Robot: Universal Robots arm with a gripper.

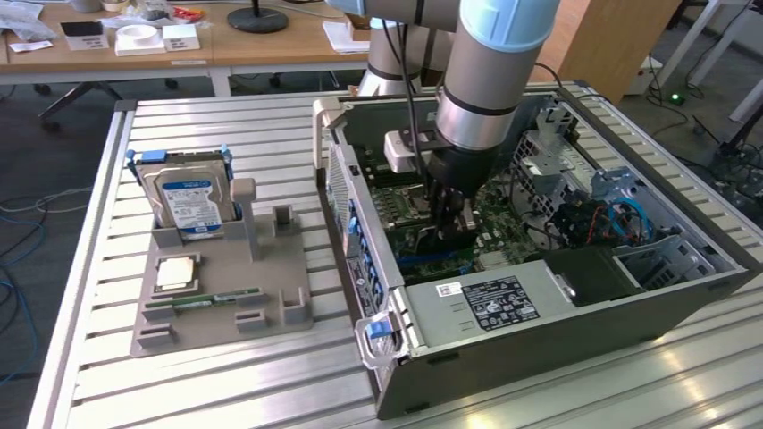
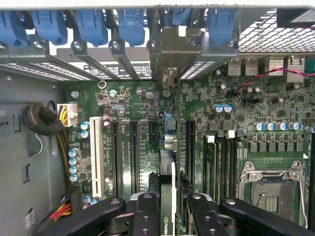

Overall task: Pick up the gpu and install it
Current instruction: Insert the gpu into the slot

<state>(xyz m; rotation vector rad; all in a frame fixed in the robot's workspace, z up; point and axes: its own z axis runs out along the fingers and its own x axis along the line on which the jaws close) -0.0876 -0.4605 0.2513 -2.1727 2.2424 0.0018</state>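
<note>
Slatted aluminium table [image 1: 214, 134] carries a holder tray and an open computer case. Well away from the gripper [image 2: 172, 209], toward the exterior view's left, stands a grey plastic holder tray [image 1: 280, 308]. A boxy silver hard drive with a blue-white label [image 1: 191, 201] is upright in it. A square silver processor chip [image 1: 177, 273] lies flat nearby, with a small green memory stick [image 1: 214, 299] just beside it.

Toward the exterior view's right, the open dark-grey computer case [image 1: 573, 322] lies on its side, and the silver-and-pale-blue robot arm [image 1: 483, 98] reaches straight down into it. The black gripper sits low over the green motherboard [image 2: 133, 98]. Its fingers [image 2: 146, 216] are clamped on the gpu [image 2: 166, 196], a thin card seen edge-on between them.

Ahead of the fingers, the card's metal bracket [image 2: 170, 54] meets the rear openings under a row of blue plastic latches [image 2: 88, 24]. A long white slot [image 2: 96, 152] lies off one side of the gripper, and a square silver processor socket [image 2: 270, 187] off the other. The gpu looks lined up over a black slot, but I can't tell whether it is seated.
</note>
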